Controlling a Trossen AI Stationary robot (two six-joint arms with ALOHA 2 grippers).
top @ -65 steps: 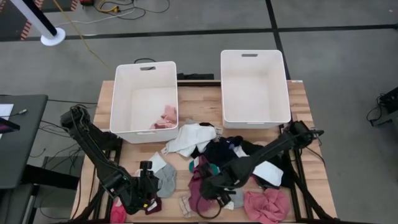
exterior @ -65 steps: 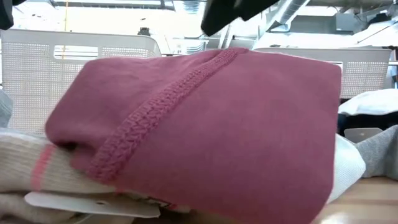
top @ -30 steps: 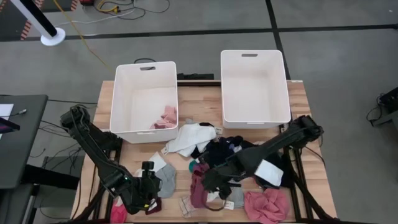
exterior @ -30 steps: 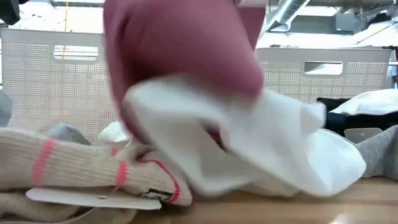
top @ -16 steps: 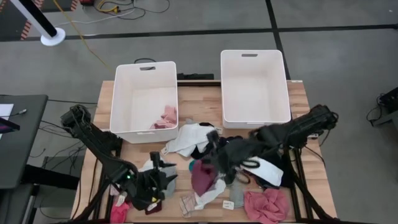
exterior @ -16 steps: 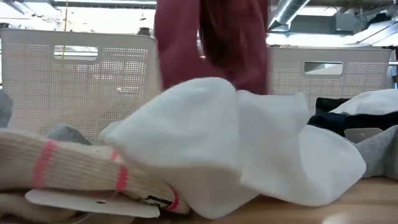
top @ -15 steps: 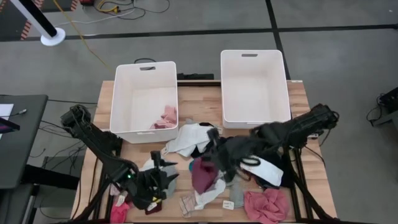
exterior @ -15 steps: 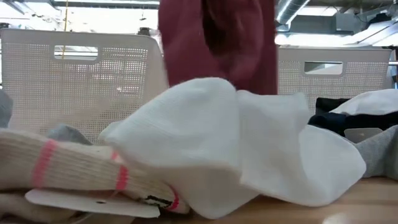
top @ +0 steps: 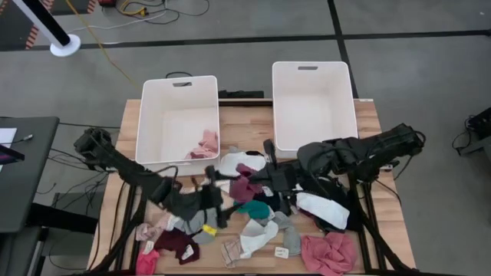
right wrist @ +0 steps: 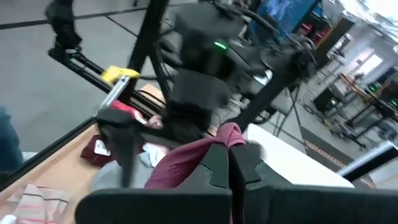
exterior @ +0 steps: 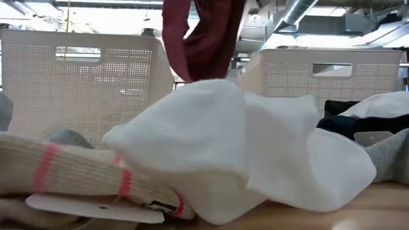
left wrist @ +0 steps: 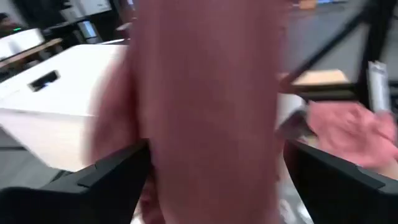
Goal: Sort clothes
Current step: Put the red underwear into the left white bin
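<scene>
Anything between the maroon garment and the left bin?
Nothing visible. The right gripper holds the maroon garment lifted above the pile, in front of the gap between the two bins; the left gripper is open right beside it.

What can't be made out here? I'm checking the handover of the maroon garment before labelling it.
- Left claw, left wrist view: the blurred maroon garment fills the gap between its open fingers, so contact is unclear.
- Right claw, right wrist view: shut on the garment; the cloth's lower part is hidden by the fingers.
- Low view: the garment's top is cut off by the upper edge; a white garment hides the table behind.
</scene>
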